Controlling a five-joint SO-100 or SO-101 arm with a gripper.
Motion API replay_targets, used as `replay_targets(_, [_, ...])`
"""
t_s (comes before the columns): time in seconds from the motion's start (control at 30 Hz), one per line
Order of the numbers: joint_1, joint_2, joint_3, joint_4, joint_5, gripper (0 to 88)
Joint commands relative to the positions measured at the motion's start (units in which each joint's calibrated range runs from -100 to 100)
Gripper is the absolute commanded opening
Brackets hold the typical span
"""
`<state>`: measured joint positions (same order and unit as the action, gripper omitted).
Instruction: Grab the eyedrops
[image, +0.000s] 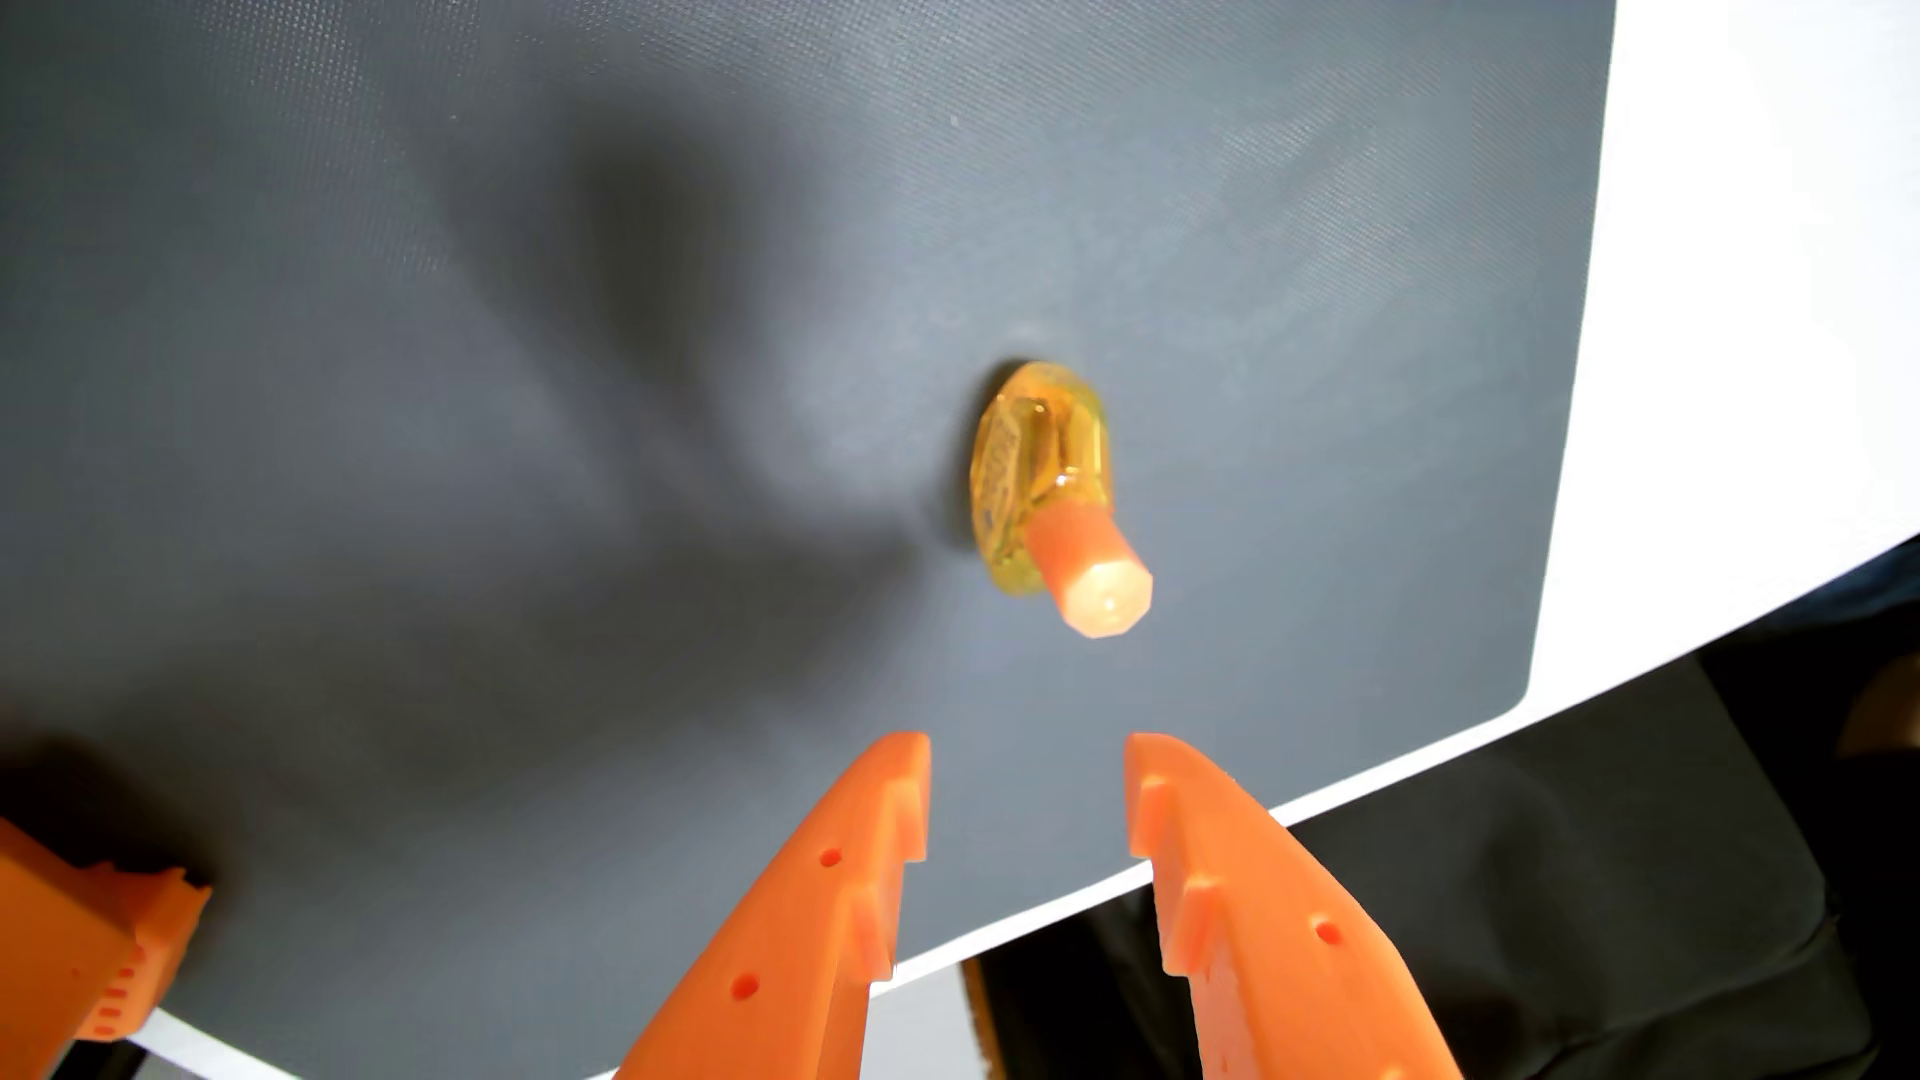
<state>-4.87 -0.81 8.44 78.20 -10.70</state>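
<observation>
Wrist view: orange gripper (1027, 768) fingers (831, 893) spread apart, holding nothing, touching nothing. Eyedrops (1044, 483), a yellow bottle with orange cap, stands on the gray mat (520, 415) just beyond the fingertips, apart from them.

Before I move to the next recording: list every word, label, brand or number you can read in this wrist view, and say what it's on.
No text can be read.
Eyedrops bottle: a label with a pattern or print on its side, too blurred and small to read.
Its orange cap: no marking seen.
Dark mat: plain, no print.
Gripper, jaws open: plain orange, no lettering.
</observation>
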Motion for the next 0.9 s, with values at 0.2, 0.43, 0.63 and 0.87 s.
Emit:
replay_targets(0.2, [0.5,7.3,-11.2,3.9,0.3,13.4])
replay_targets(0.43, [0.6,8.5,-12.0,4.6,0.3,17.2])
replay_targets(0.63, [0.7,10.2,-11.5,4.3,-0.3,17.7])
replay_targets(0.87, [1.5,18.6,-16.9,4.1,-0.3,21.0])
